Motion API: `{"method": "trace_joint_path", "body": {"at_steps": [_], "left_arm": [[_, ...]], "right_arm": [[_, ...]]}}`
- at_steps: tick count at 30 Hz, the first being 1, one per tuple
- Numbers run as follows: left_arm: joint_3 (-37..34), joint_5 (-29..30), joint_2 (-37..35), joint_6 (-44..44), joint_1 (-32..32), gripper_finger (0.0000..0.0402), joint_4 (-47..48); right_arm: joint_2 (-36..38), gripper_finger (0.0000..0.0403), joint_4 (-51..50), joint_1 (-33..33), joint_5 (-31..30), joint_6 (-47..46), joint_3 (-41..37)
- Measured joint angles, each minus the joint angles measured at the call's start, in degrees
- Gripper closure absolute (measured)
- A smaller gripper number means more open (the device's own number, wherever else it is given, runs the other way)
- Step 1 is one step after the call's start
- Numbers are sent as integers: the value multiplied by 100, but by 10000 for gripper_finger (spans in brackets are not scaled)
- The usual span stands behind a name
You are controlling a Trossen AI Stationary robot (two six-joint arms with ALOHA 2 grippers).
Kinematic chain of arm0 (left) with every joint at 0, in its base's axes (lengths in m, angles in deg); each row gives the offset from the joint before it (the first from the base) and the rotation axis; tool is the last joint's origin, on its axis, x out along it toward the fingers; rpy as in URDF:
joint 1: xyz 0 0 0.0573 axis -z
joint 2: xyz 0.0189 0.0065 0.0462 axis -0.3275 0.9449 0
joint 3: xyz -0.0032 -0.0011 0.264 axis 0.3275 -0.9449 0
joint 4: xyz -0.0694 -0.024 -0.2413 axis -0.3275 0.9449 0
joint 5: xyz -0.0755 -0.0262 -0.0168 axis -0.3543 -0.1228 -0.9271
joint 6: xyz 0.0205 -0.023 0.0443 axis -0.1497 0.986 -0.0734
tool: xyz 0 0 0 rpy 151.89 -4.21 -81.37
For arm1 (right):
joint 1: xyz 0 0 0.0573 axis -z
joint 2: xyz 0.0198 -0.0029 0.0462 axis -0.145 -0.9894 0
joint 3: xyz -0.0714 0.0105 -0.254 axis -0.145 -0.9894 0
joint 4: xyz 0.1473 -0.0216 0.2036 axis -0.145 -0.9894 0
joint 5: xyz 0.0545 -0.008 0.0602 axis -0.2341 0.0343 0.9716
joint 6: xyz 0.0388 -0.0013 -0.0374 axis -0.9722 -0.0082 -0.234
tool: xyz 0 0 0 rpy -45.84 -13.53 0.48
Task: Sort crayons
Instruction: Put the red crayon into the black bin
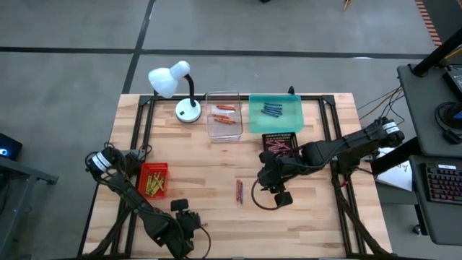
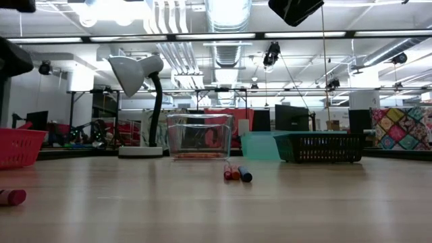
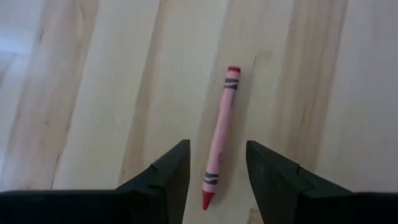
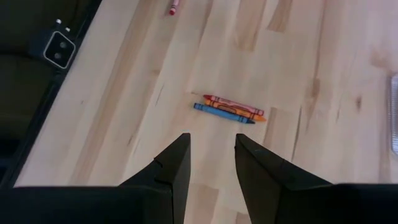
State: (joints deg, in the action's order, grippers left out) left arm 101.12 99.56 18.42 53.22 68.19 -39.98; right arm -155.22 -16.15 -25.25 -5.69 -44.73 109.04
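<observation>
Near the surface's [image 1: 216, 180] front left corner, the left gripper [image 3: 216, 171] hangs released over a lone red crayon [image 3: 220, 138], partly hidden from overhead. Mid-surface, three crayons [image 4: 229, 109] lie beyond the released right gripper [image 4: 211, 163].

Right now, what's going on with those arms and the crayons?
Left gripper open above a red crayon. Right gripper open, nearing three crayons. Nothing in the way.

no readable text anywhere; the paper-wrapped red wax crayon [image 3: 219, 140] shows only dark bands on its wrapper, no legible brand or lettering
</observation>
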Motion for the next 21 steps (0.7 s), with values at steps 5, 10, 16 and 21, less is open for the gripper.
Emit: {"method": "trace_joint_path", "body": {"at_steps": [5, 10, 16, 21], "left_arm": [[-2, -5, 306, 39, 51, 263, -2], [26, 97, 551, 47, 125, 285, -26], [28, 135, 656, 229, 221, 380, -33], [-6, 300, 481, 338, 230, 392, 33]], "right_arm": [[0, 289, 2, -146, -12, -163, 0], [0, 289, 5, -329, -276, -276, -2], [0, 289, 122, -659, -814, -311, -184], [0, 289, 486, -869, -947, -311, -560]]}}
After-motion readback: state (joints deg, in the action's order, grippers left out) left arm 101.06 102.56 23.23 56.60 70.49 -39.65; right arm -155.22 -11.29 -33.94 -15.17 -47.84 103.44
